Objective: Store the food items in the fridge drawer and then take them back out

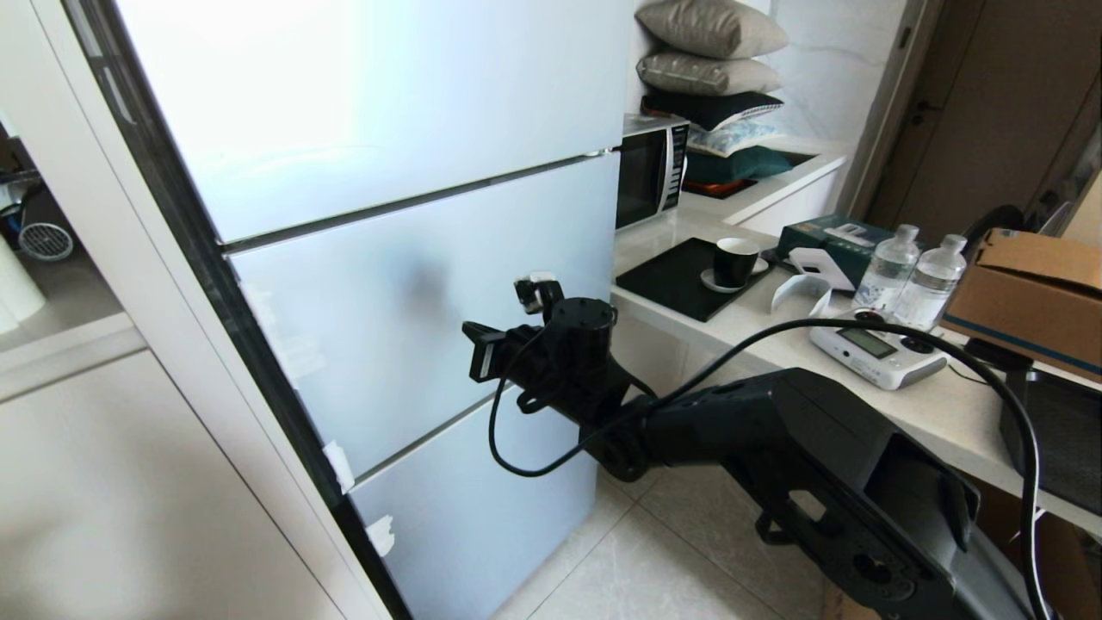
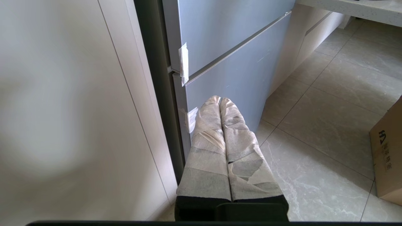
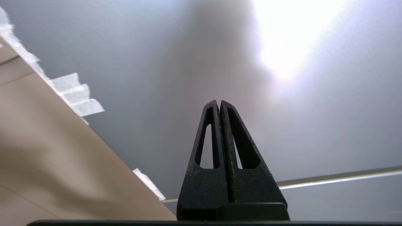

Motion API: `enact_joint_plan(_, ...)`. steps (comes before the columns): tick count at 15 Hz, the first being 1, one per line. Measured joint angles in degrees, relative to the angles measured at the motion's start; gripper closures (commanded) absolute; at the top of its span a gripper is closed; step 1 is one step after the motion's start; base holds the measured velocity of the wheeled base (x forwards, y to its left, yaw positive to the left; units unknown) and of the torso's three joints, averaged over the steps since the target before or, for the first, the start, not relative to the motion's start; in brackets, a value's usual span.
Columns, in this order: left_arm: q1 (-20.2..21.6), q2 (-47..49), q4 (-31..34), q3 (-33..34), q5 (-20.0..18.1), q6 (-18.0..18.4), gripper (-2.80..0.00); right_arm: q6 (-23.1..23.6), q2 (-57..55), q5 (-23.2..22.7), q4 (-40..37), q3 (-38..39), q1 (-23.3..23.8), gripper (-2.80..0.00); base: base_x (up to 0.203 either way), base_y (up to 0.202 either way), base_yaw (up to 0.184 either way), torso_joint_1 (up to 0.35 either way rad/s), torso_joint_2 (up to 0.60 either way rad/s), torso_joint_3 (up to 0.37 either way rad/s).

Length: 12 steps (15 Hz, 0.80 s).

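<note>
Fridge (image 1: 387,172) stands closed: 3 pale blue-grey door fronts stacked one above another, split by 2 thin horizontal seams. Scraps of white tape (image 1: 338,465) sit along the left edge of the lower fronts, next to a beige cabinet panel (image 1: 129,482).

Right gripper (image 3: 219,105): black fingers pressed together, jaws closed, nothing between them. The right wrist view shows it pointing at the flat face of a door front, near it; contact cannot be told. In the head view the right arm (image 1: 775,456) reaches across from the lower right toward the middle door front, its wrist in front of that panel just above the lower seam.

Left gripper (image 2: 220,100): tape-wrapped fingers closed against each other, empty. It hangs low, pointing toward the bottom corner of the fridge and the tiled floor (image 2: 329,125). A cardboard box (image 2: 388,150) stands on the floor at the edge of that view.

Task items: the fridge drawer and the 2 fruits are not visible in any view; the doors hide the interior.

Counter (image 1: 861,379) beside the fridge holds a microwave (image 1: 650,168), a black tray (image 1: 680,280) with a dark cup (image 1: 736,261), 2 water bottles (image 1: 913,271) and a white handheld device (image 1: 874,351). Cushions (image 1: 710,52) are stacked further back.
</note>
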State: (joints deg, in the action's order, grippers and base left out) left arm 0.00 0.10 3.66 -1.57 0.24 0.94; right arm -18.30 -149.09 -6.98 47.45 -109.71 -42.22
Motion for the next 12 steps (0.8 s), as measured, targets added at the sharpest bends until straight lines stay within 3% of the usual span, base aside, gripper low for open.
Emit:
enact_joint_plan(4,0.00,0.00,0.00,0.00,-0.02,-0.01,0.00,0.90,5.78,0.84,2.34,12.50,-0.14,0.00,0.000,0.000,0.000,0.000,0.00,0.000)
enact_joint_plan(9,0.00,0.00,0.00,0.00,0.00,-0.01,0.00,5.73,30.89,1.88,3.20,45.16,-0.72,0.00,0.000,0.000,0.000,0.000,0.00,0.000)
enact_joint_plan(12,0.00,0.00,0.02,0.00,0.00,-0.01,0.00,7.44,49.80,7.41,3.32,63.89,-0.69,0.00,0.000,0.000,0.000,0.000,0.00,0.000)
